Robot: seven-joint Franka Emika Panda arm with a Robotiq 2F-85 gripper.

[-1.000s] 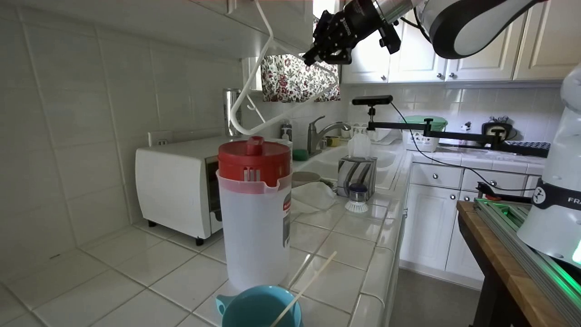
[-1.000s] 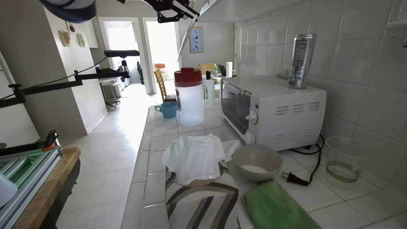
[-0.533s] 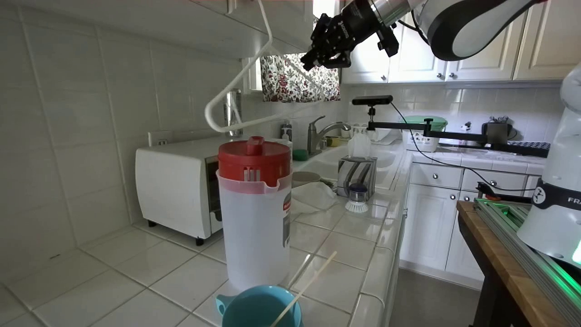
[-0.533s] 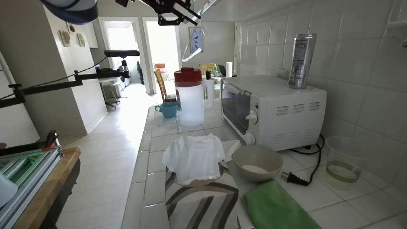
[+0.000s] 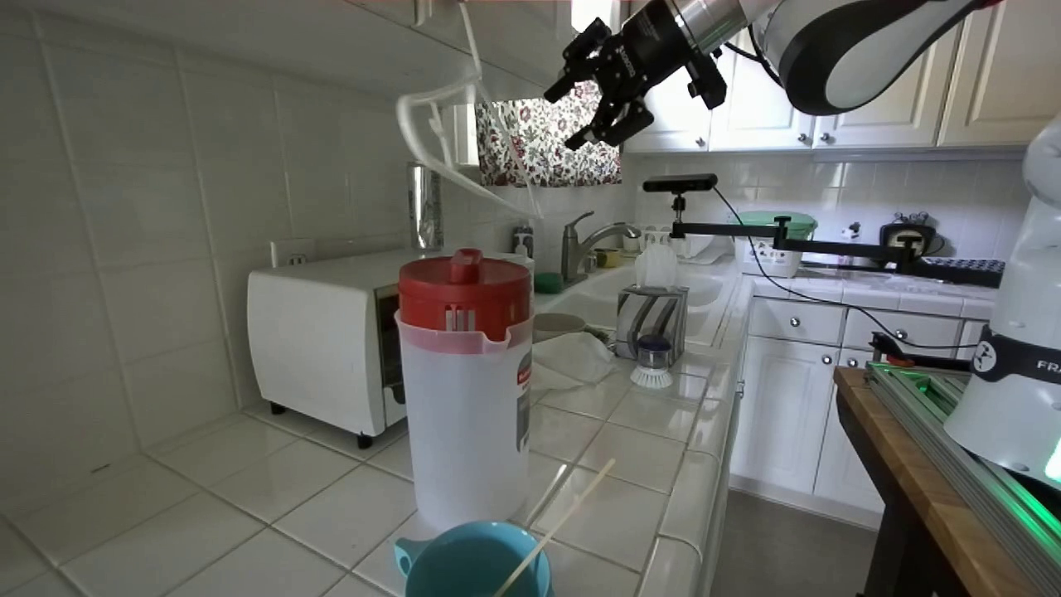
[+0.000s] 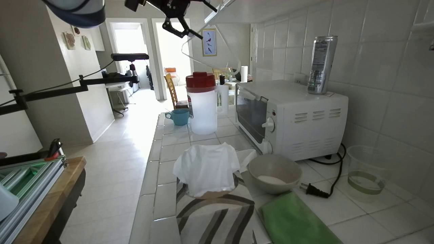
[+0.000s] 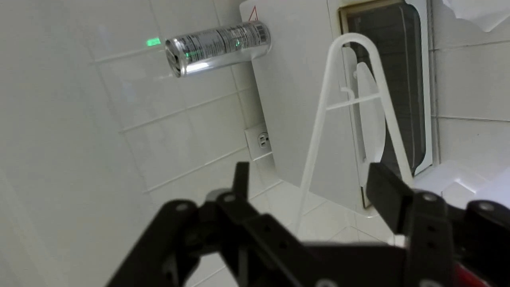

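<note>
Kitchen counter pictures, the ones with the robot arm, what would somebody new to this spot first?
The eye would probably land on the tall pitcher with its red lid, upright on the tiled counter in both exterior views. Next comes the white hanger dangling in the air, seen past the open black tool in the wrist view. A silver can on top of the white toaster oven would likely stand out too.

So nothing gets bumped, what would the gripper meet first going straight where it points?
Probably the white hanger, ahead of the open fingers in the wrist view, with the toaster oven beyond; depth is unclear.
</note>
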